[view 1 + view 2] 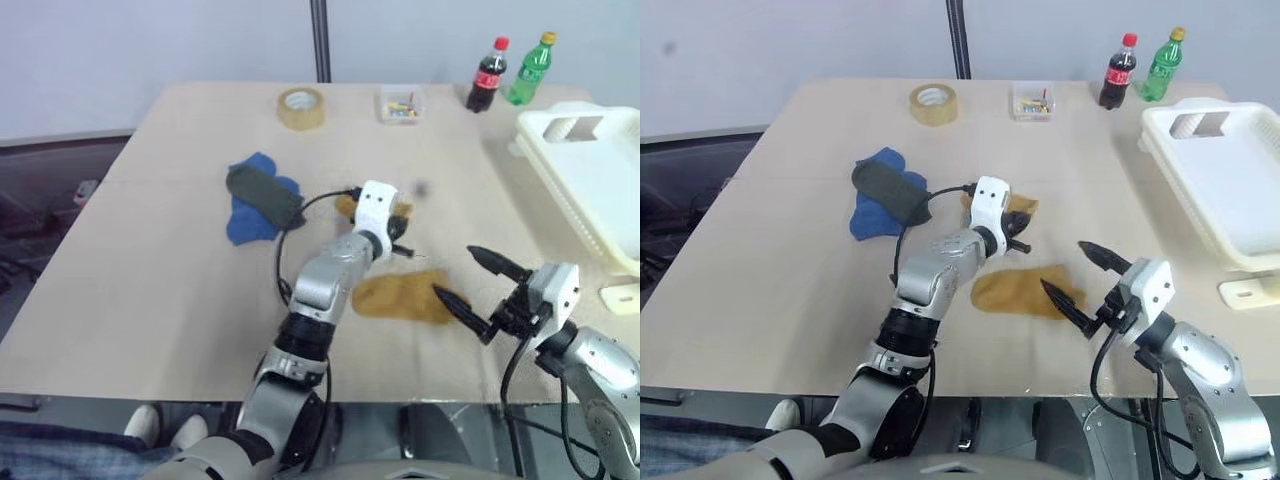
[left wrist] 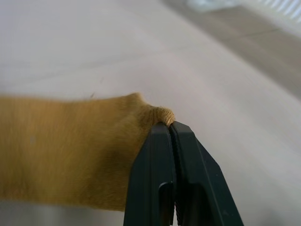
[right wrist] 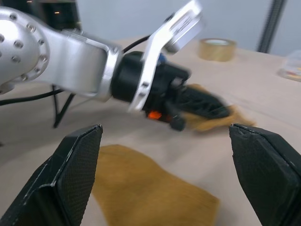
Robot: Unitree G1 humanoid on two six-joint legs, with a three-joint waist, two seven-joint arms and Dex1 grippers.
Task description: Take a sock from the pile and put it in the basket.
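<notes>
Left wrist view is showing the left gripper (image 2: 171, 126) with its two black fingers pressed together, pinching a fold of a mustard yellow sock (image 2: 70, 146) above the table (image 1: 150, 280); the right gripper (image 1: 470, 275) is hanging spread wide and empty, just beside a second yellow sock (image 1: 400, 296) lying flat; the blue and dark socks of the pile (image 1: 260, 198) are lying to the left; the white basket (image 1: 590, 170) is sitting at the table's right edge.
</notes>
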